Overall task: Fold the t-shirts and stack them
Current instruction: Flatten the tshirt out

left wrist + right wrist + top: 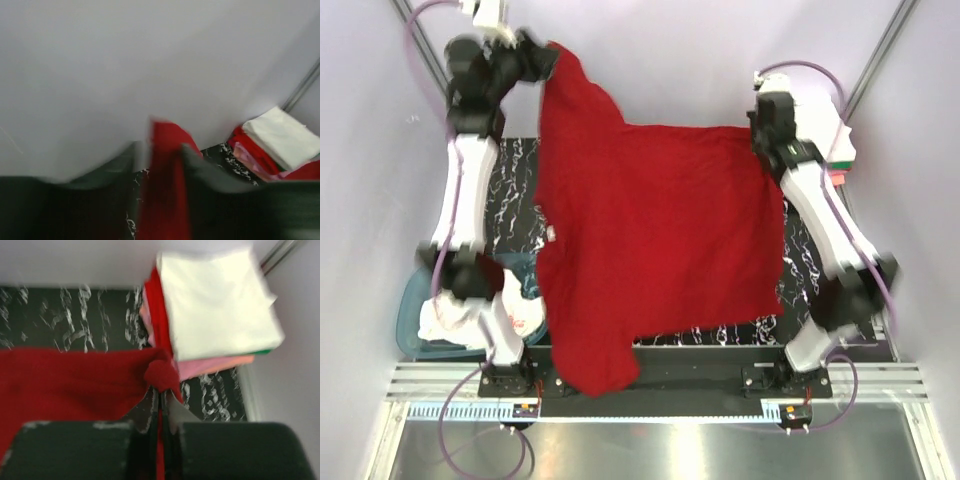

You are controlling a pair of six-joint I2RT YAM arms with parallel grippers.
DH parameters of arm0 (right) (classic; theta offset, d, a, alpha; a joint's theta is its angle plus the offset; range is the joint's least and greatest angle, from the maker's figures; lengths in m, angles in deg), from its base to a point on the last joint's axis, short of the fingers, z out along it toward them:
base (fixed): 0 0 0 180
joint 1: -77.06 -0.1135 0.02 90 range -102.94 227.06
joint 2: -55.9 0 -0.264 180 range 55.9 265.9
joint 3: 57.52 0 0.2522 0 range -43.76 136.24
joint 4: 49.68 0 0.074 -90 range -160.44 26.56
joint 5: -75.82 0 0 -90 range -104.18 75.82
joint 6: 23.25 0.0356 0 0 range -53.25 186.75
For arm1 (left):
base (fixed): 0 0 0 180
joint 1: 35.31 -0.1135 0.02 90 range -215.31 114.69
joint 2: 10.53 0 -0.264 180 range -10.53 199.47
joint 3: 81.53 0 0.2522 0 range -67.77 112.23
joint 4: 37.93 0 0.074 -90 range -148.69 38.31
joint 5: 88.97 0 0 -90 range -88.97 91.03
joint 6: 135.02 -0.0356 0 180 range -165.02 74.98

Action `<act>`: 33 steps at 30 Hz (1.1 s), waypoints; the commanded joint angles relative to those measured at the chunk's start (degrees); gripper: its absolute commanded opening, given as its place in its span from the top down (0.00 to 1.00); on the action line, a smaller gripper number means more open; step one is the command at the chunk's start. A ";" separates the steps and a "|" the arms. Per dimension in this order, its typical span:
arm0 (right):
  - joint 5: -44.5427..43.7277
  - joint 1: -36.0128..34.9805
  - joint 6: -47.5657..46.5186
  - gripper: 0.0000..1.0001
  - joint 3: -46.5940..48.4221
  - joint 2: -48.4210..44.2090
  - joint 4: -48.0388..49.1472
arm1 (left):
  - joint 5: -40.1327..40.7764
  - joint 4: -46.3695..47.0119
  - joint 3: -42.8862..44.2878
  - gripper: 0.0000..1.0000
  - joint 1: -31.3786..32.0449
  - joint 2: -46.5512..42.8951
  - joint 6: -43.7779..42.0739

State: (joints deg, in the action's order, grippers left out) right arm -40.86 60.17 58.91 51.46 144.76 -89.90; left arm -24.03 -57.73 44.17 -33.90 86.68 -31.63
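Left arm is reaching far out toward 11 o'clock, elbow bent, carrying the left gripper (538,62) (162,165) high and close to the back wall (150,60). That wrist view is blurred, yet its fingers are plainly opening to let go of a fold of the dark red t-shirt (650,230) that runs between them. Right arm is stretching along the 3 o'clock side, forearm rising to the right gripper (767,130) (160,397) at 2 o'clock, jaws pressing together on a bunched corner of the same garment.

The shirt is spanning the gap between both claws and covering most of the black marbled table (515,190). One lobe is hanging over the near rail at 6 to 7 o'clock.

A stack of folded t-shirts (842,150) (215,305), white on top with pink and red edges showing beneath, is sitting at 2 to 3 o'clock, just beside the right gripper. A teal tub (412,318) at 8 o'clock is holding a crumpled white t-shirt (448,320), next to the left arm's base. Bare tabletop is showing only as narrow strips at 9 o'clock and at 4 o'clock.
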 commanded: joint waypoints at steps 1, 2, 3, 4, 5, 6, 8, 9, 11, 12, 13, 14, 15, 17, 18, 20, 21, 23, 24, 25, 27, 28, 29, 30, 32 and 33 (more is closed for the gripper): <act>9.54 2.38 7.48 0.90 13.60 16.96 -3.13 | -1.28 -18.29 33.53 0.25 -1.41 24.02 3.64; 8.93 2.47 8.96 0.80 17.77 20.96 -9.25 | -2.79 -20.48 36.30 0.02 -2.28 29.13 7.23; 7.70 2.56 9.59 0.67 21.81 24.74 -12.45 | -3.32 -19.37 33.29 0.01 -2.72 30.92 8.57; 6.82 2.56 10.81 0.38 29.16 30.70 -15.61 | -2.55 -16.05 29.34 0.01 -2.64 29.63 9.02; 5.86 2.56 11.43 0.24 31.58 32.67 -19.56 | -1.32 -14.28 19.73 0.01 -2.64 25.35 9.20; 4.37 2.56 11.96 0.17 33.96 34.35 -21.86 | -0.18 -12.17 15.28 0.01 -2.55 22.87 9.11; 5.57 2.56 13.20 0.07 35.31 34.63 -23.47 | 2.20 -8.81 7.11 0.01 -2.46 18.74 7.54; 7.32 2.56 13.11 0.05 33.04 33.06 -21.90 | 2.82 -9.16 6.37 0.01 -2.38 16.20 6.83; 9.26 2.56 14.34 0.01 25.39 27.26 -17.78 | 3.78 -13.80 6.36 0.01 -1.85 14.95 4.82; 11.80 2.56 15.12 0.00 23.28 25.16 -16.88 | 4.49 -15.82 6.53 0.01 -1.76 14.33 4.11; 12.95 2.56 16.61 0.00 19.17 21.31 -16.26 | 5.80 -19.32 6.19 0.01 -0.02 13.89 2.88; 14.01 2.56 17.76 0.00 17.30 19.61 -15.39 | 7.55 -20.57 5.14 0.01 1.04 12.49 0.70; 16.89 2.56 19.94 0.00 15.28 18.03 -14.86 | 9.31 -21.02 1.04 0.01 3.31 11.52 -0.11; 19.63 2.56 22.15 0.00 9.13 13.98 -13.19 | 11.69 -19.98 -3.81 0.01 5.70 8.98 -0.91; 22.52 2.56 23.90 0.00 7.11 13.10 -12.48 | 11.96 -18.06 -8.01 0.01 7.88 8.53 -0.73; 25.17 2.56 24.79 0.00 1.74 11.60 -10.03 | 13.54 -16.99 -10.94 0.01 9.57 8.52 1.01; 26.23 2.56 25.41 0.00 0.77 11.69 -9.76 | 13.98 -16.20 -11.74 0.01 10.88 9.22 1.81; 26.50 2.56 25.50 0.00 0.84 14.05 -10.36 | 14.95 -16.19 -11.48 0.01 11.95 12.45 4.87; 29.02 2.56 25.59 0.00 1.71 15.37 -10.89 | 14.95 -16.11 -10.52 0.02 12.73 13.87 5.42; 29.66 2.47 25.42 0.00 4.25 18.42 -11.42 | 14.78 -15.84 -8.86 0.02 13.09 15.45 6.03; 30.63 2.56 25.15 0.00 7.51 21.69 -13.88 | 14.69 -16.45 -5.70 0.02 13.97 20.72 7.70; 30.63 2.56 25.15 0.00 10.31 24.67 -14.41 | 13.99 -16.89 -4.03 0.02 14.15 22.83 8.84; 30.63 2.56 25.15 0.00 11.55 26.00 -15.19 | 13.55 -17.68 0.25 0.02 14.41 26.94 9.28; 30.72 2.56 25.15 0.00 12.79 27.41 -15.64 | 13.11 -19.34 2.12 0.03 14.58 29.07 9.64; 31.33 2.56 25.24 0.00 15.95 30.92 -16.69 | 12.58 -19.88 6.16 0.03 14.76 34.08 11.04; 32.12 2.56 25.24 0.01 16.57 31.81 -16.61 | 11.97 -20.15 6.88 0.04 14.76 35.40 11.57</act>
State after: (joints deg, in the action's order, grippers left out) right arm -11.55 63.06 83.46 63.00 175.54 -104.78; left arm -11.90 -76.33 45.65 -19.46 119.62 -23.04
